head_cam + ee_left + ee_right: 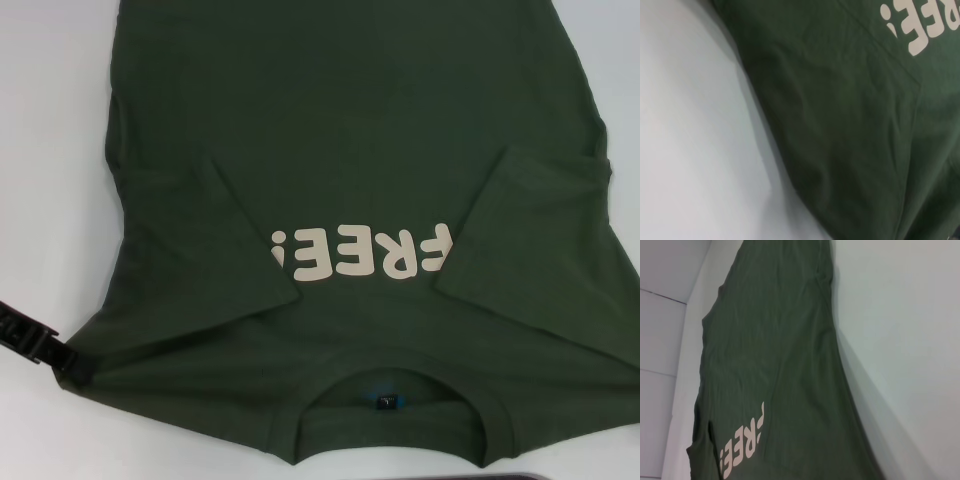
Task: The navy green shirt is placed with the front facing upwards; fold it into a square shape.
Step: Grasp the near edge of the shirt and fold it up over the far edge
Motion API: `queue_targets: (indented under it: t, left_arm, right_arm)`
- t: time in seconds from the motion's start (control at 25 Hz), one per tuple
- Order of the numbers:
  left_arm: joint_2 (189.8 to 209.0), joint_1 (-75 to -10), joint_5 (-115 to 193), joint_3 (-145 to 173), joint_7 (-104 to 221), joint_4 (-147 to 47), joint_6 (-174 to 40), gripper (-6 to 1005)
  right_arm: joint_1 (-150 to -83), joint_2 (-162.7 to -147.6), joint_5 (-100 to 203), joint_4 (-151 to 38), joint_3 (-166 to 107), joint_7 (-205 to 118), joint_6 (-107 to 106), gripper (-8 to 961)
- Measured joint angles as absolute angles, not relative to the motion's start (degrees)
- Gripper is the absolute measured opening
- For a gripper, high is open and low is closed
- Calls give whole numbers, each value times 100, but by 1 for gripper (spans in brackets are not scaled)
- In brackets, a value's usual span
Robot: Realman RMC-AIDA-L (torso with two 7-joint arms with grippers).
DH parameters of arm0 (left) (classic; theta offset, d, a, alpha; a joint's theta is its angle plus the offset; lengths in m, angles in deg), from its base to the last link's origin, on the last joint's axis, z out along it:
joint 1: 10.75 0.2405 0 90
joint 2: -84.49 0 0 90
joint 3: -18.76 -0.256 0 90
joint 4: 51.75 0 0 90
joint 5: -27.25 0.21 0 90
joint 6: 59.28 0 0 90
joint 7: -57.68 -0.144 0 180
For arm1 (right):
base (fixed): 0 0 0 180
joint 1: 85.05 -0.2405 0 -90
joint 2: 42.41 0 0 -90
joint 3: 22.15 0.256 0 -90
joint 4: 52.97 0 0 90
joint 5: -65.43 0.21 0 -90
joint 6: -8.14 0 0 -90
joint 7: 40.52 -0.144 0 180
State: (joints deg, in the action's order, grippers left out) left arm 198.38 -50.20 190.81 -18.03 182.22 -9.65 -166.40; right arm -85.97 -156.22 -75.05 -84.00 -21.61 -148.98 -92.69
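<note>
The navy green shirt [350, 150] lies flat, front up, on the white table [40, 200], collar nearest the robot and both sleeves folded in over the chest (cream "FREE" lettering [360, 253] partly covered). The left gripper [68, 362] sits at the shirt's near left shoulder edge; its jaws are closed on the cloth. The right gripper is out of sight.

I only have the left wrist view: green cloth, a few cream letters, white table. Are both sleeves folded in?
Observer: Yes. In the head view the left sleeve and the right sleeve both lie folded inward over the chest of the navy green shirt.
Operator: Which end is the collar?
Observer: The collar is at the edge nearest the robot, and the lettering reads upside down from the head.
Operator: Where's my gripper on the shirt?
Observer: The left gripper is at the near left shoulder edge; it holds the cloth. The right gripper is in no view.
</note>
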Motion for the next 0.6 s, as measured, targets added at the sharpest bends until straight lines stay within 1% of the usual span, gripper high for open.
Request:
queue_targets:
  t: [0.44, 0.6]
  left_arm:
    - [19863, -4992, 19045, -1806, 18179, -1018, -16656, 35]
    - [19895, -5071, 18938, -1774, 18048, -1131, -16731, 35]
  right_arm:
    - [-8777, -15603, -7496, -8400, -2154, -14924, -9285, 75]
    - [-8870, -15603, -7479, -8400, -2154, -14906, -9324, 75]
